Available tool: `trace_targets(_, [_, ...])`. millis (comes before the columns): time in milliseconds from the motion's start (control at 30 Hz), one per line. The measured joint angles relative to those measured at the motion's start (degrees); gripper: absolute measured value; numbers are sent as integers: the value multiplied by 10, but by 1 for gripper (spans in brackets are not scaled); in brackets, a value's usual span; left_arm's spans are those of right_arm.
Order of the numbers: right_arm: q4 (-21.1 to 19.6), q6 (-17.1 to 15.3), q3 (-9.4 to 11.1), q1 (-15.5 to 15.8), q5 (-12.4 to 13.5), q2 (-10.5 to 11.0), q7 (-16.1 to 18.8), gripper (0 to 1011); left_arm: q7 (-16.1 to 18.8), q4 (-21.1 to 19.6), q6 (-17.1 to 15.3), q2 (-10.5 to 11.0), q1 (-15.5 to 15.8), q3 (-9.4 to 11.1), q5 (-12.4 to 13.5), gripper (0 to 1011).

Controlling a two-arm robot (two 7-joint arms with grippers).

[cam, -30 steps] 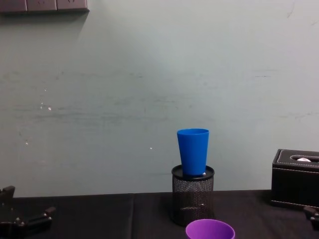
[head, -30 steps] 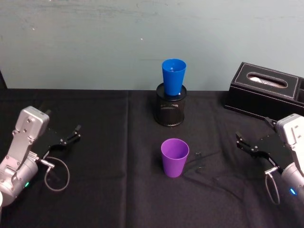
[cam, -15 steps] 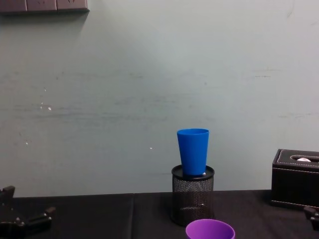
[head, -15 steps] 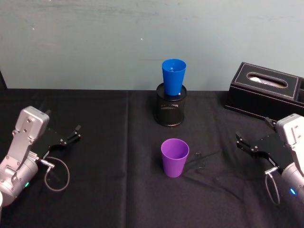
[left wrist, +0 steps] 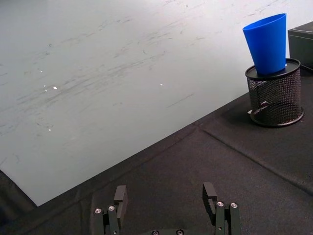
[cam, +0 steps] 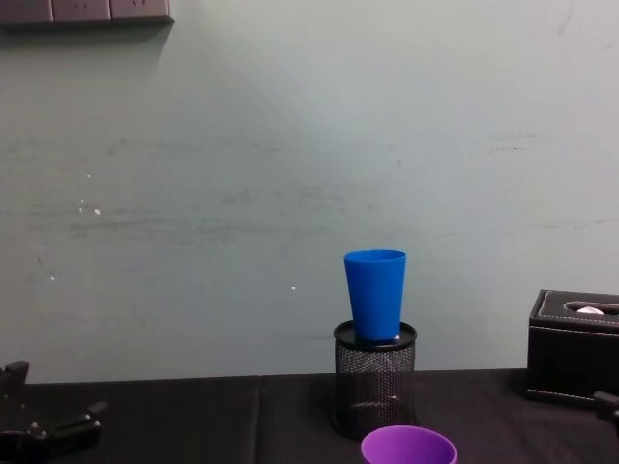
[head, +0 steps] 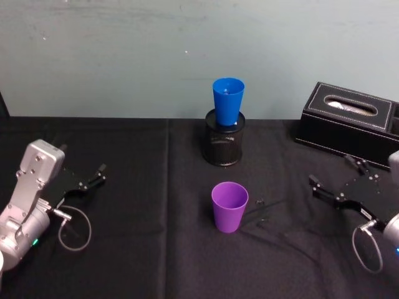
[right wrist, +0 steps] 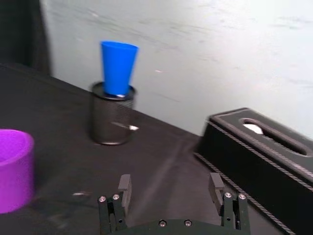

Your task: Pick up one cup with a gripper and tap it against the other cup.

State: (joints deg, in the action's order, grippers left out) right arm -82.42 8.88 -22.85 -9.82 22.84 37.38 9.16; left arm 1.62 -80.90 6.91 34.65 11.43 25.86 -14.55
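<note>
In the head view the purple cup (head: 229, 207) stands upright on the black table (head: 137, 249), near the middle and touched by nothing. Behind it, the blue cup (head: 228, 99) sits upright on top of a black mesh holder (head: 224, 144), well apart from the purple one. The right gripper (head: 333, 172) hovers low to the right of the purple cup, pointing past it to the back left, jaws spread and empty, with a clear gap of bare cloth between them. The left gripper (head: 95, 177) rests far out on the left side. How wide its jaws stand is hard to judge from here. A black tissue box (head: 349, 121) sits at the back right.

The left wrist view settles that: the left gripper's (left wrist: 165, 193) two fingers stand wide apart with nothing between them, and the blue cup (left wrist: 266, 41) shows far off on its holder.

In the right wrist view the right gripper (right wrist: 170, 186) is likewise wide open and empty. The purple cup (right wrist: 14, 169) lies off to one side of its line rather than between the fingers.

The chest view shows the blue cup (cam: 375, 295) raised on the holder and the purple cup's rim (cam: 408, 447) in front, below it.

So the task appears barely begun: no cup has been grasped or lifted, and the reach, the lift and the tap are all left to do.
</note>
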Motion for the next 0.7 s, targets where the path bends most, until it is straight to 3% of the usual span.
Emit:
trace_targets(33, [0,3,4,2,22,6,34,1003,0,0,0,0,0,0,0,1011])
trace_targets(133, [6,12,6,2,46,14,85,1003,0,0,0,0,0,0,0,1011])
trace_targets(200, [18,30,2,0,65,22,152,1003,0,0,0,0,0,0,0,1011])
trace_targets(400, [49,73,-16,-13,86,17,268,1003,0,0,0,0,0,0,0,1011])
trace_targets(700, [83,92,-40,-39,62,-16,315,1003,0,0,0,0,0,0,0,1011])
